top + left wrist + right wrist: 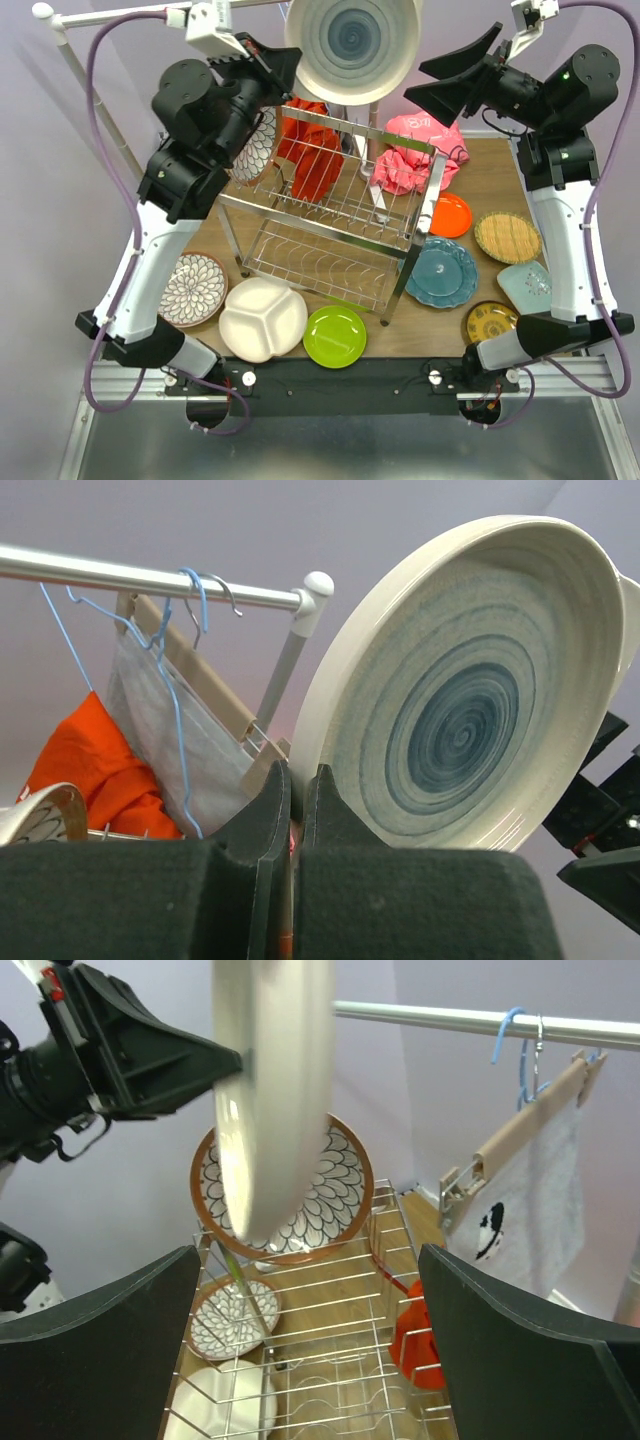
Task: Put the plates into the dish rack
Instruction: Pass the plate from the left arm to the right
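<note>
My left gripper [290, 62] [297, 776] is shut on the left rim of a cream plate with a blue swirl [352, 40] [460, 710], held upright high above the dish rack [330, 215] [340, 1300]. To the plate's right, my right gripper [415, 82] [310, 1340] stands wide open with nothing in it, and the plate [270, 1090] shows edge-on ahead of it. A white-and-dark floral plate [258, 148] [330, 1200] stands in the rack's upper tier at its left end. A second floral plate [190, 290], a white divided one [262, 318] and a lime green one [335, 336] lie on the table in front.
Teal [441, 272], orange [450, 215], woven yellow [507, 237], pale aqua [525, 285] and yellow patterned [490, 322] plates lie right of the rack. Red [310, 150] and pink [420, 155] cloths lie behind it. A white clothes rail [150, 580] with hangers runs along the back.
</note>
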You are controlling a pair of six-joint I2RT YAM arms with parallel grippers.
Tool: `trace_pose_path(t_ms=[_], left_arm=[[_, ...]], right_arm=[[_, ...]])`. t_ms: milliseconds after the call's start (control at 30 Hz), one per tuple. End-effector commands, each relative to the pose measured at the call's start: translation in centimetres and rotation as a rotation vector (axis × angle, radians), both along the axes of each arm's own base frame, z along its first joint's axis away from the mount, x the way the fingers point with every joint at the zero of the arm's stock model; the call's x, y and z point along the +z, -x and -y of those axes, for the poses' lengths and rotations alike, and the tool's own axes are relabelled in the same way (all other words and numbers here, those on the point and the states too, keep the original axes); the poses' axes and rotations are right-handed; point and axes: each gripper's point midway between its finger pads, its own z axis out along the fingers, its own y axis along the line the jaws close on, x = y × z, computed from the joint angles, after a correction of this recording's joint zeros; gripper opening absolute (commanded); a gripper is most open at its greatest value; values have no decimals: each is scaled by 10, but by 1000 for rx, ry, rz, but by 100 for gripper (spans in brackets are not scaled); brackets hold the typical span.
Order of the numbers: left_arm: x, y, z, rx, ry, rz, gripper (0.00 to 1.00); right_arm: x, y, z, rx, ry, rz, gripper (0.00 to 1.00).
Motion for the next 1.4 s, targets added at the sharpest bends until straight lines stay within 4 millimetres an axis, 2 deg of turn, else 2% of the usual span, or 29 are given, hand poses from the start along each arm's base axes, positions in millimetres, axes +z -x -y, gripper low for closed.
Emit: trace_pose_path(t_ms=[0,300,700,933,1033,1300,1367], left_arm=[[68,26,-21,86,174,164,0],[62,25,2,55,156,149,0],[55,26,12,38,151,131,0],[52,25,16,39,147,126,0],[52,24,19,33,146,126,0],[54,26,22,27,150,129,0],[53,26,23,23,148,129,0]], right_arm=[[15,4,-7,-1,-42,5,100],[21,-22,2,-111,-147,-96,100],[28,-36,0,-98,-246,-190,84],[32,-30,-5,-46,-263,-200,63],[37,-26,-7,-16,-273,-180,56],[33,-21,-12,34,-265,-186,40],[33,-19,-13,46,-263,-182,23]])
